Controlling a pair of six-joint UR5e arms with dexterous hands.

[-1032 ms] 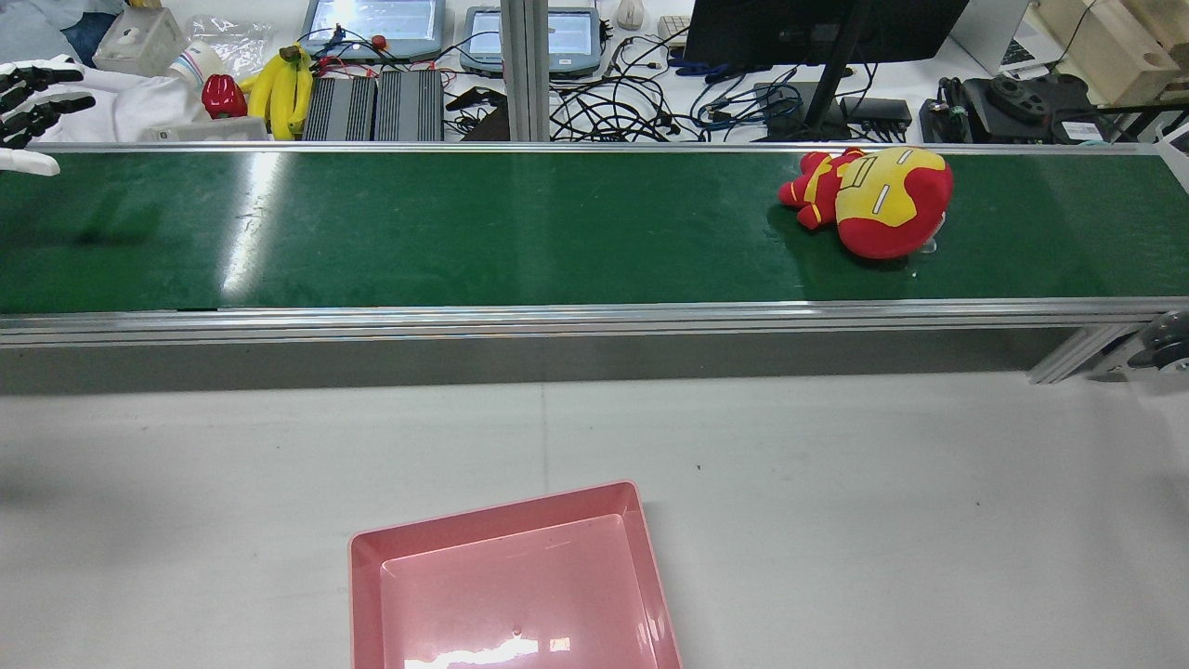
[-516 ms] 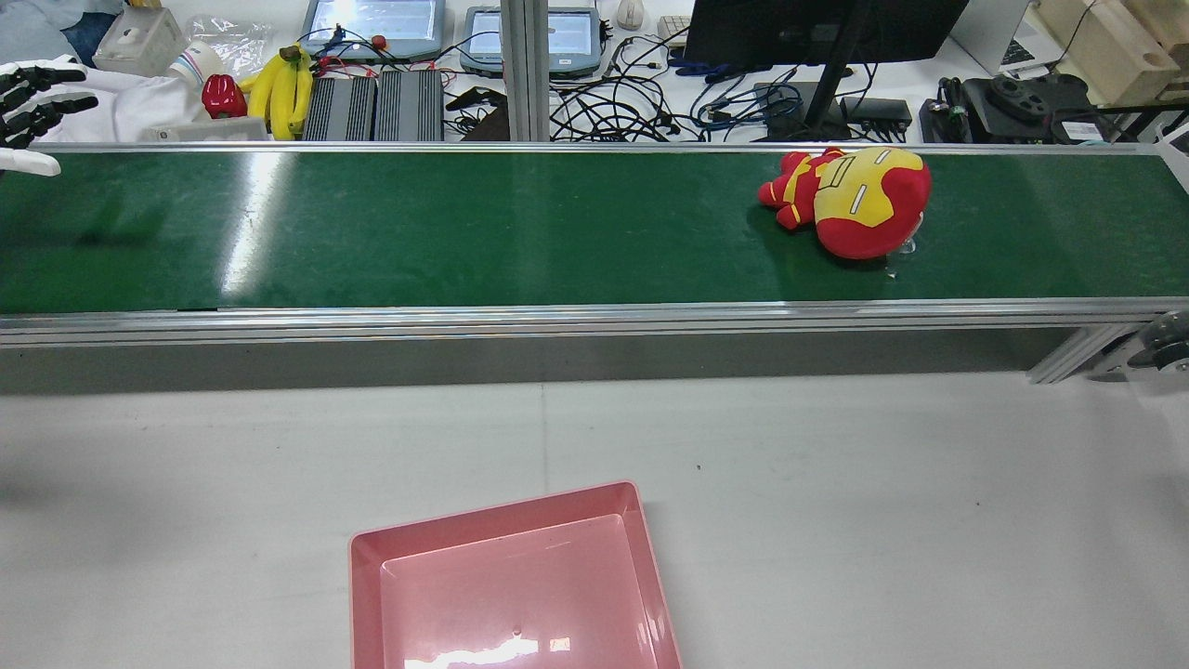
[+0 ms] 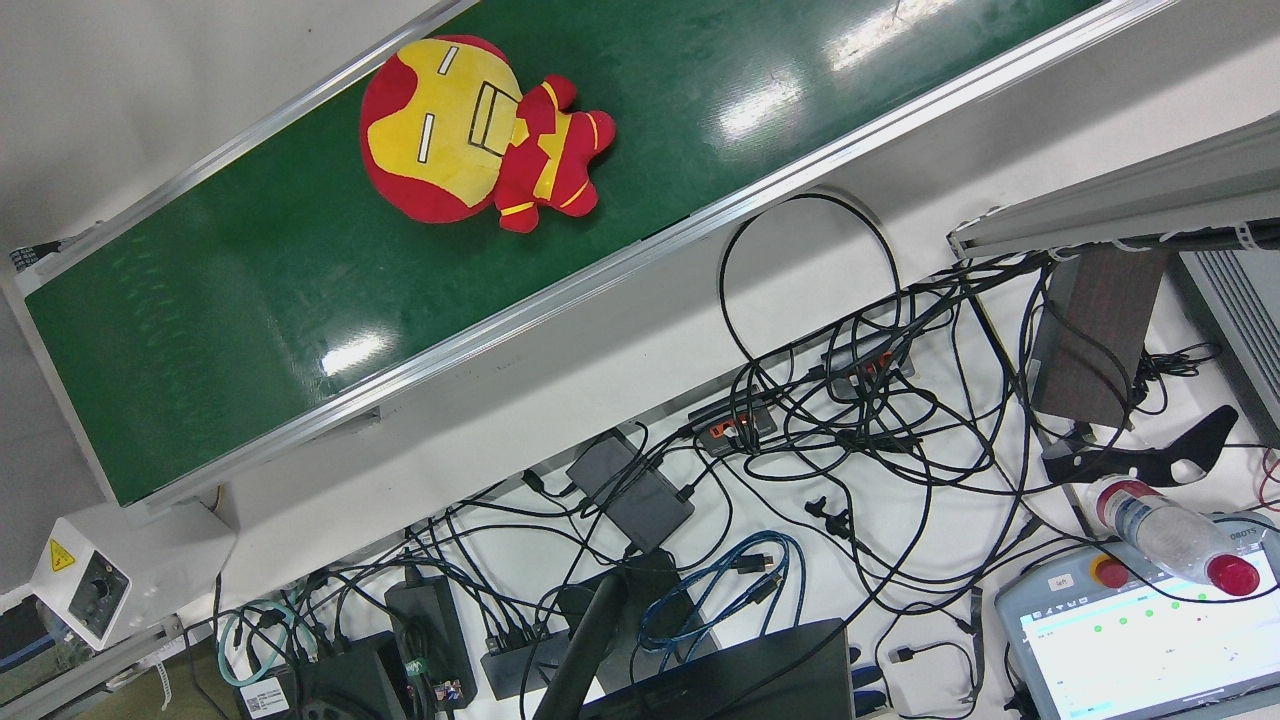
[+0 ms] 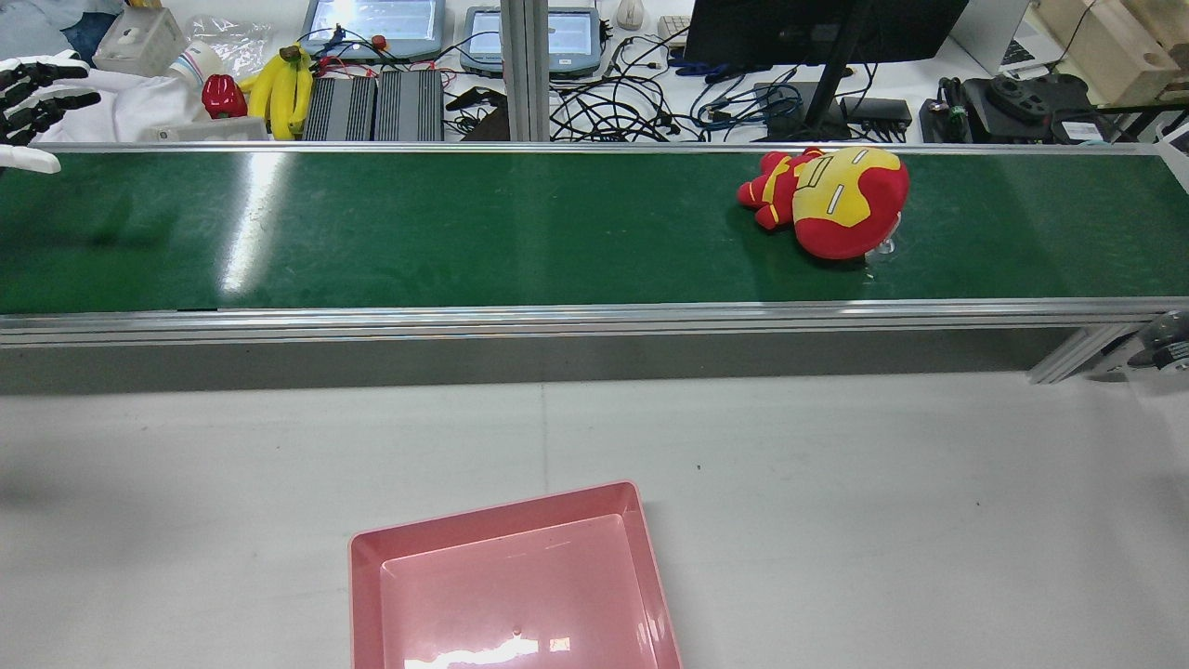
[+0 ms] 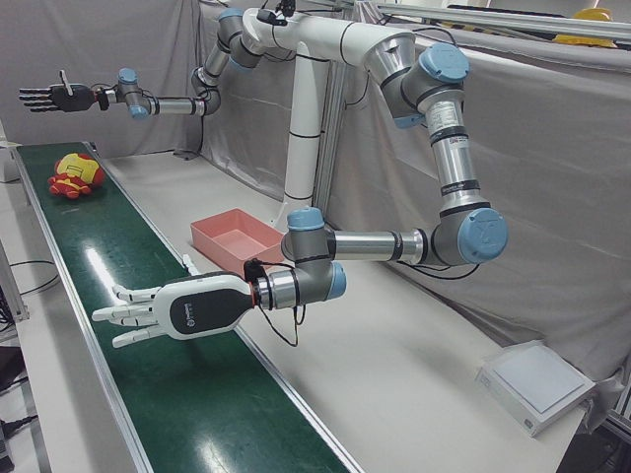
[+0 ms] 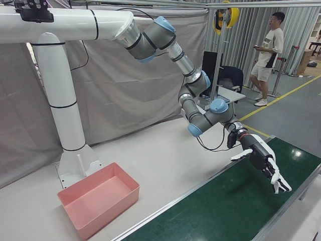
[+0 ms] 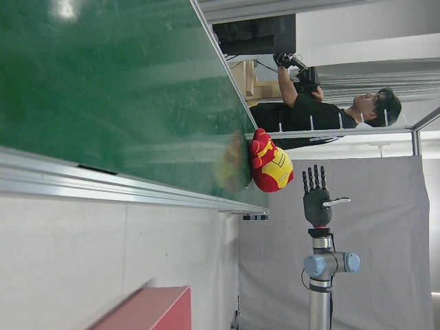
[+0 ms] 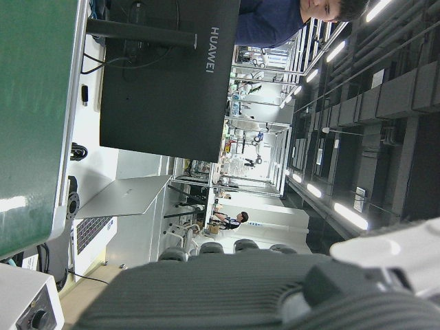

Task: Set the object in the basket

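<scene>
Plush toy (image 4: 827, 200) lies on the green belt (image 4: 464, 232), well apart from the pink basket (image 4: 511, 576) on the desk (image 4: 836, 483). Left robot hand (image 5: 168, 310) and right robot hand (image 5: 49, 97): both spread, empty, poised over the belt, probably to intercept the toy.

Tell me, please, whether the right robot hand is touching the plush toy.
Apart. The left-front view shows the right robot hand hovering away from the plush toy.
</scene>
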